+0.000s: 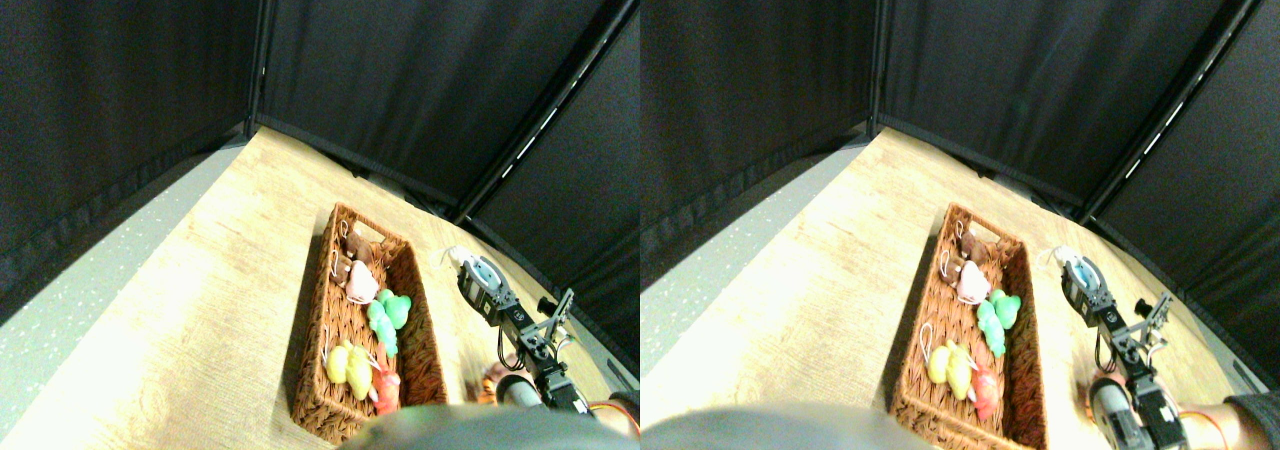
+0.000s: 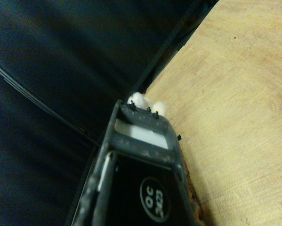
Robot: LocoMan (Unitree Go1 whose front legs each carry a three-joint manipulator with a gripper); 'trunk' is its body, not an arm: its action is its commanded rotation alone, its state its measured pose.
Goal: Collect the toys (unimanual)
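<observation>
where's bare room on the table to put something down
The widest bare stretch of table lies left of the basket, reaching the dark curtain. Right of the basket is crowded: the right gripper and arm fill that strip.

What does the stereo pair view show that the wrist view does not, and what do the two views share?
Only the stereo pair view shows the wicker basket with the brown toy, pink toy, green toy, yellow toy and red-orange toy inside, plus an orange toy on the table beside the arm. Only the wrist view shows the claw's dark jaw frame close up. Both show the claw with the blue-white toy at its tip, the wooden table and the black curtain.
</observation>
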